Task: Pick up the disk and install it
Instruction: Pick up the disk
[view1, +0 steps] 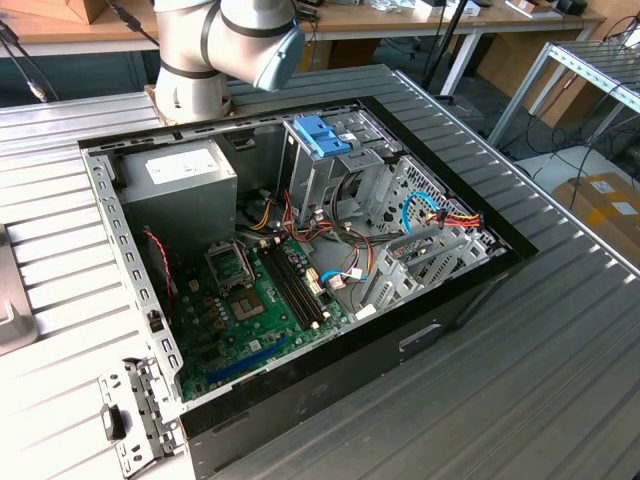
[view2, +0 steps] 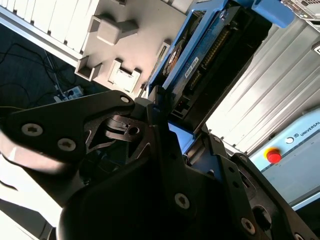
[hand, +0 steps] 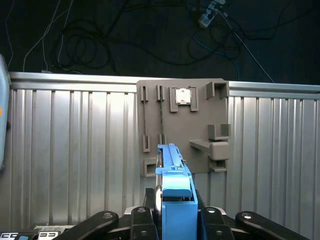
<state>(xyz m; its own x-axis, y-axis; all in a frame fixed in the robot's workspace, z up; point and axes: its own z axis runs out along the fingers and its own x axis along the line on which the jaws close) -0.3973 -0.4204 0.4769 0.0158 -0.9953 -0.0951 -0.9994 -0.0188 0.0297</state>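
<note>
A: Where is the disk (hand: 174, 172)?
B: In the hand (hand: 175, 212). In the first wrist view the hand is clamped on it, a finger against each flat face. The disk stands out edge-on with a blue rail facing the camera.
A: Why hold it by the faces?
B: My guess is that it leaves both rails bare, since the rails are what would slide into a bay.
A: And where does it hang?
B: Over the grey fixture plate (hand: 182, 120) lying on the ribbed surface (hand: 70, 150). It looks clear of the plate, though from this angle I can't be sure.
A: What about the second wrist view?
B: It shows the circuit-board side, with the connector end nearest the fingers (view2: 159, 117).
A: And the computer case (view1: 310, 385)?
B: In the exterior view it lies open on its side. The drive cage (view1: 345, 185) and its blue clip (view1: 325, 135) are exposed, which suits loading from above.
</note>
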